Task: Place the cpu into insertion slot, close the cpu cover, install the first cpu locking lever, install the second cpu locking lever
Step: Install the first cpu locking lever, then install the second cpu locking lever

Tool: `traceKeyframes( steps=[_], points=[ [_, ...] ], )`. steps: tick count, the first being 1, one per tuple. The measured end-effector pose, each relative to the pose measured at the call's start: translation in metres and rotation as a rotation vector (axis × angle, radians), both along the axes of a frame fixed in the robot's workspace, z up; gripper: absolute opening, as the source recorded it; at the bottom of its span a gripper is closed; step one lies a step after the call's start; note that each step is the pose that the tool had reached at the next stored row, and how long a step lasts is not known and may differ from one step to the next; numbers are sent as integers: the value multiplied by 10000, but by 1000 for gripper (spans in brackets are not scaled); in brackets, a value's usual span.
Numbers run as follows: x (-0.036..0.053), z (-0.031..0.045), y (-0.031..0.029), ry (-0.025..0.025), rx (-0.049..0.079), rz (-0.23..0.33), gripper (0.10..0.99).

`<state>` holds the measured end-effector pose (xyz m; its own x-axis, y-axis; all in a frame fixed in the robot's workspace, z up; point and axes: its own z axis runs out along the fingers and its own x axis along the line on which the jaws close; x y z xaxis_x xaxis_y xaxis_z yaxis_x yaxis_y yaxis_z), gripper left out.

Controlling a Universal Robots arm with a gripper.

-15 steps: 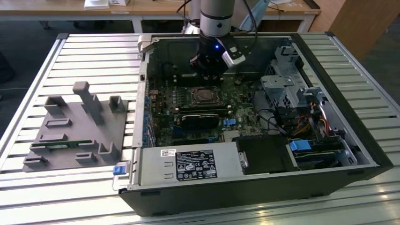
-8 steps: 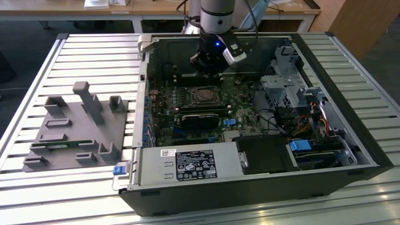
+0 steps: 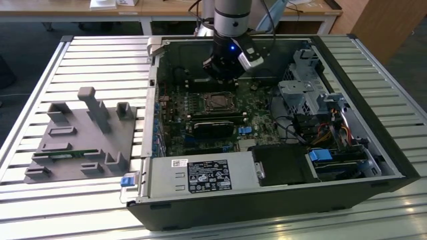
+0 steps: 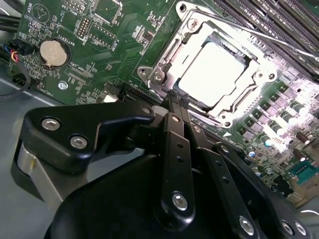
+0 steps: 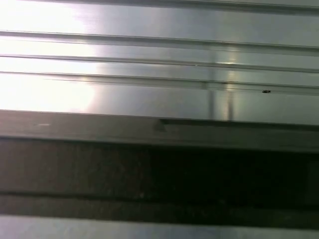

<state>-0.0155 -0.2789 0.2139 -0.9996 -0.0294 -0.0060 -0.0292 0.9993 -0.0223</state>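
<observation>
On the left of the exterior view we are seeing a grey parts holder point(image 3: 80, 137) sitting on the slatted table point(image 3: 40, 70). In the middle stands the open computer case point(image 3: 373, 150), and our gripper point(image 3: 223, 75) is hanging just above the insertion slot point(image 3: 218, 101). In the second wrist view the fingers point(image 4: 175, 124) are pressed together, holding nothing, near the slot's edge. The cpu point(image 4: 213, 71) is lying in the slot at upper right, with the cpu cover point(image 4: 167, 59) down around it. We are judging the levers are the step in hand; that calls for a careful push.
</observation>
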Motion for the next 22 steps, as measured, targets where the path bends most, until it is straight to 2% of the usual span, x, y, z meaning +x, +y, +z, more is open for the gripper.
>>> traceKeyframes(
  steps=[11, 20, 22],
  points=[
    [2, 0, -55, 0, 0, 0, 118],
    [2, 0, -162, 0, 0, -1, 118],
    [2, 0, -209, 0, 1, 0, 118]
  ],
)
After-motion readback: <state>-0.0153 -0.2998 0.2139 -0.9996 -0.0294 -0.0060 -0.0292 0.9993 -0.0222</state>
